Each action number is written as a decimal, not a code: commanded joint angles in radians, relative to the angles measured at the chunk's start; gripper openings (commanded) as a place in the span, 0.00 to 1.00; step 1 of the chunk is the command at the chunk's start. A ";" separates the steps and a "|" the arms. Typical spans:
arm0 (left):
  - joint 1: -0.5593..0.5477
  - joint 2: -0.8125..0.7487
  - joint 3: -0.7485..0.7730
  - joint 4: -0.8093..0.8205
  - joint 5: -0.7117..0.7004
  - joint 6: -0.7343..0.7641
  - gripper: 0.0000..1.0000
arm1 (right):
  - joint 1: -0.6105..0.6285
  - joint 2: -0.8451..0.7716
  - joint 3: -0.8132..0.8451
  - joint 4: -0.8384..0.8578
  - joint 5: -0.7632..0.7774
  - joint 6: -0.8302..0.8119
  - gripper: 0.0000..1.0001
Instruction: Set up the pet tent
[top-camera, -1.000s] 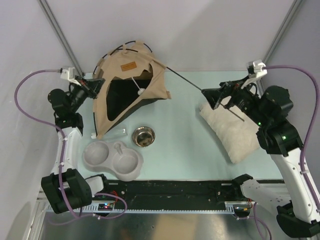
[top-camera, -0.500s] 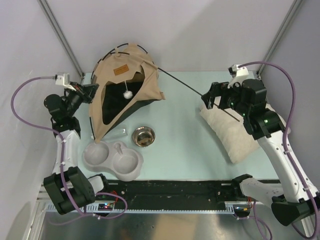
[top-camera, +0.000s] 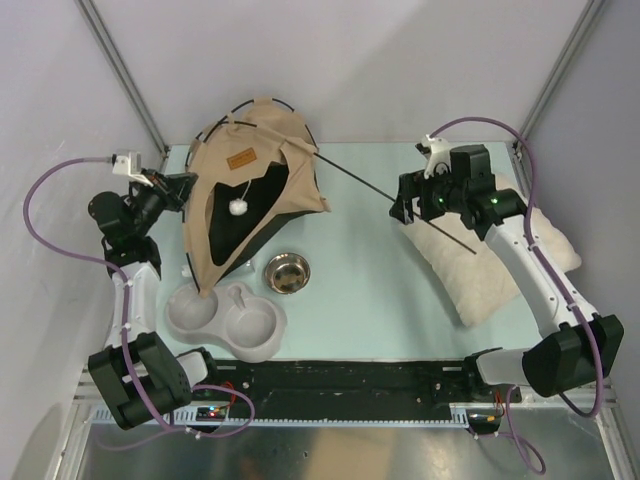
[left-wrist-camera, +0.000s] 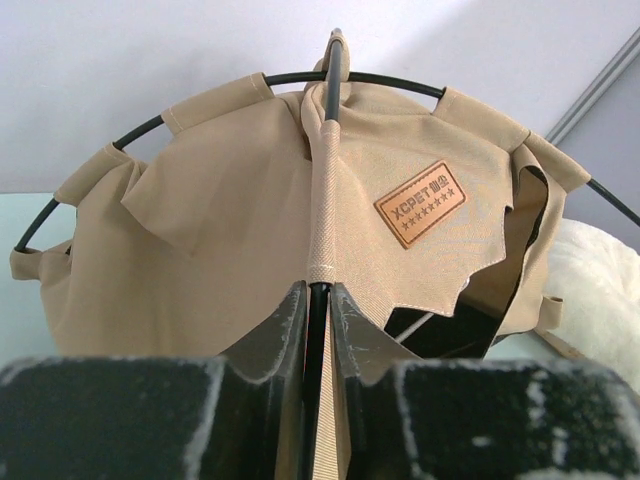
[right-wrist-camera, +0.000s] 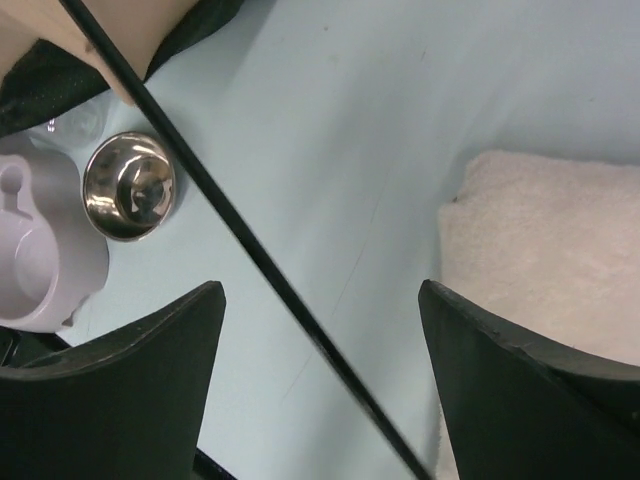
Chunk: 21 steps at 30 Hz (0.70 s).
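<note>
Top external: the tent stands half-raised beside the left claw, and its loose pole reaches the right claw.

Left wrist: a sleeved pole is clamped between closed fingers, and could be bent by overpulling.

Right wrist: the loose pole crosses ungripped between spread fingers, so it may be missed on closing.

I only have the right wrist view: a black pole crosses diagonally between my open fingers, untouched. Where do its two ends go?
Observer: In the top view that loose pole runs from the pet tent's upper right corner, passes between the right fingers, and ends over the cream pillow.
Operator: Is the left arm holding anything?
Observer: Yes. The left wrist view shows the left fingers shut on a second pole, just below its tan sleeve.
Operator: Is the tent up?
Observer: It looks partly raised. From above, its white pompom hangs against the dark doorway.
</note>
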 joint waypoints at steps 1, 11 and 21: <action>0.015 -0.026 0.018 0.010 0.008 0.028 0.19 | 0.026 -0.002 0.055 -0.047 -0.027 -0.056 0.81; 0.015 -0.069 0.032 0.008 -0.023 0.004 0.57 | 0.113 0.060 0.055 -0.075 0.074 -0.094 0.41; 0.015 -0.140 0.108 -0.102 -0.137 -0.081 0.80 | 0.166 0.001 0.018 -0.013 0.180 -0.001 0.00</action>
